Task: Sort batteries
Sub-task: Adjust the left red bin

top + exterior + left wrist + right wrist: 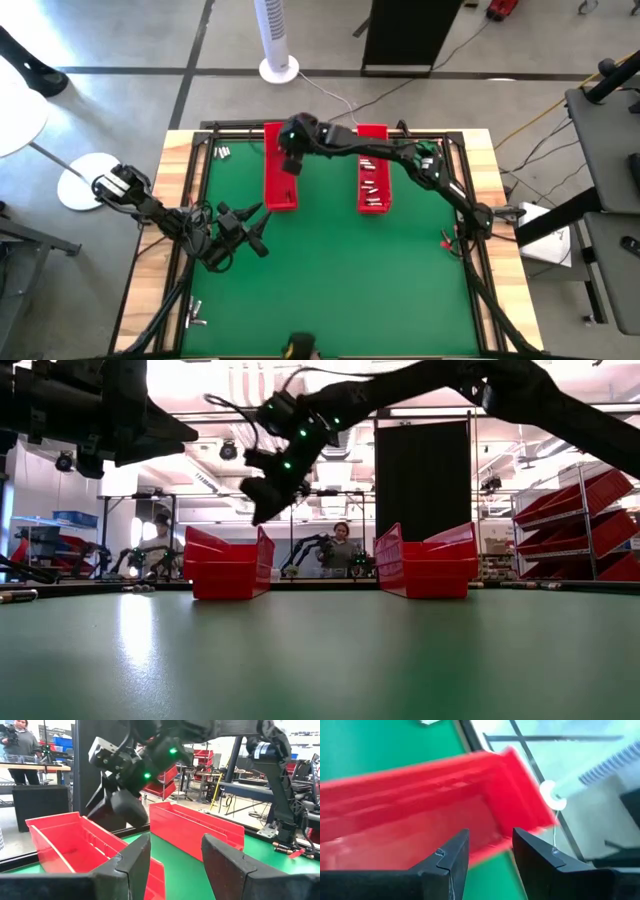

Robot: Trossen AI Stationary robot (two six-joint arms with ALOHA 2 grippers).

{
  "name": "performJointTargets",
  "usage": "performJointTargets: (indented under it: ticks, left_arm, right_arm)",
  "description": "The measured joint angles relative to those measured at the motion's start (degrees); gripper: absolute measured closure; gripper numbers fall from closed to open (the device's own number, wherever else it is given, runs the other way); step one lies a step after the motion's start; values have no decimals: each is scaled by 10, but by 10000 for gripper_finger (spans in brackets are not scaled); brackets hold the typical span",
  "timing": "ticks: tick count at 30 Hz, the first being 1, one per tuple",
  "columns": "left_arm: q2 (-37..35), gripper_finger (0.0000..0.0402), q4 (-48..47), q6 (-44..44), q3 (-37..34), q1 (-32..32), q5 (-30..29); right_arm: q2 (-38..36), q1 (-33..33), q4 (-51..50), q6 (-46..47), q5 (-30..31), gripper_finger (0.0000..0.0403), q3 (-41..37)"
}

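Right pincer (290, 165): spread, empty, hung over left red tray (280, 192) at 11 o'clock | left pincer (258, 230): spread, empty, at 9 o'clock | batteries (372, 188): seen in right red tray (384, 135) at 1 o'clock.

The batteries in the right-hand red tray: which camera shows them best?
The high view: looking straight down, it shows the batteries as small pale cylinders lying inside the right tray. In the low view and the left wrist view that tray's walls hide them. The right wrist view shows only the other tray.
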Motion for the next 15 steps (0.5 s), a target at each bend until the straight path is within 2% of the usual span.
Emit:
performJointTargets:
  ticks: [9,15]
  left_arm:
    - [-1,244,1,7,0,0,0]
    - [-1,244,2,6,0,0,0]
  right_arm:
    - [0,-36,-17,60,-42,275,-2]
    - [6,-43,-13,296,-38,271,-2]
